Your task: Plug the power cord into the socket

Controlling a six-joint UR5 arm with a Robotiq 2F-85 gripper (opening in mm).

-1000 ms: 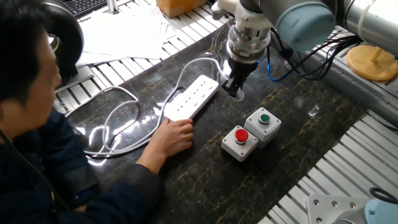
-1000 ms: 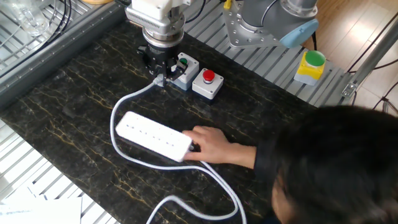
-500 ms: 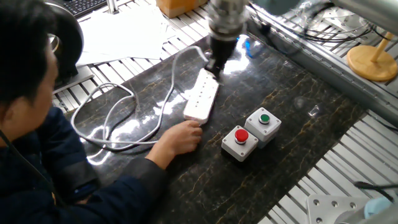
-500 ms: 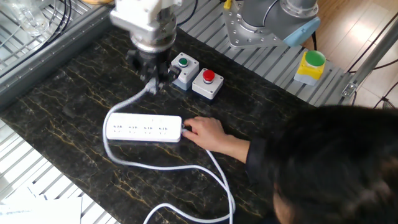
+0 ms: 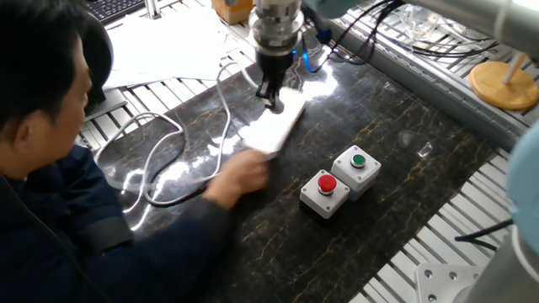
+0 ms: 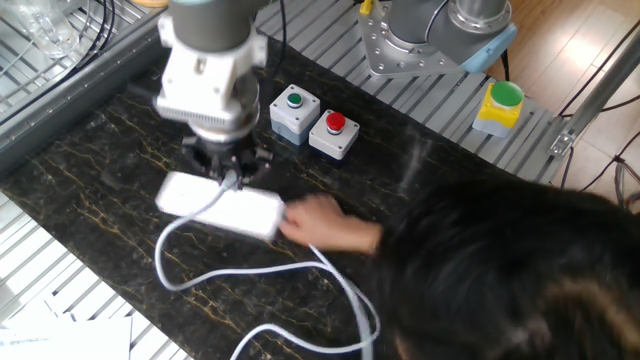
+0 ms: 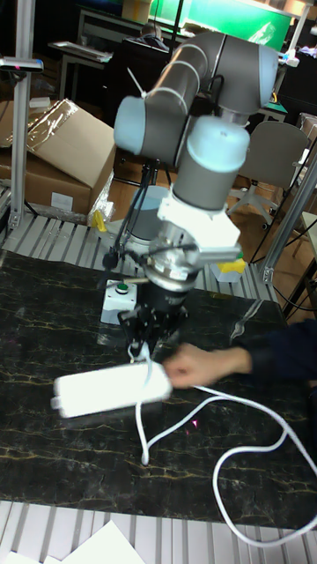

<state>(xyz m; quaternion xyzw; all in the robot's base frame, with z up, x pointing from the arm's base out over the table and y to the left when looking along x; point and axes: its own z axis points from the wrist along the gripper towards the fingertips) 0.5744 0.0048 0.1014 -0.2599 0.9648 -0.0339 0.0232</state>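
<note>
My gripper (image 5: pixel 271 94) (image 6: pixel 226 174) (image 7: pixel 148 342) hangs over the white power strip (image 5: pixel 276 128) (image 6: pixel 215 204) (image 7: pixel 106 389), well above its top face. The fingers are shut on the white plug end of the power cord (image 7: pixel 141 414), which trails off in pale loops (image 5: pixel 164 160) (image 6: pixel 250 280) across the dark tabletop. Motion blurs the strip, so its socket slots cannot be made out. A person's hand (image 5: pixel 238 178) (image 6: pixel 328 226) (image 7: pixel 204 361) is at one end of the strip, also blurred.
Two grey push-button boxes, one green (image 5: pixel 357 163) (image 6: pixel 293 108) and one red (image 5: pixel 324 192) (image 6: pixel 334 130), stand beside the strip. The person's head and arm (image 5: pixel 50 160) fill the near side. Papers (image 5: pixel 160 42) lie beyond the dark mat, and a cardboard box (image 7: pixel 53 159) sits behind.
The gripper has carried the plug from beside the button boxes across to above the strip. The person's hand has turned and shifted the strip, and the cord loops followed.
</note>
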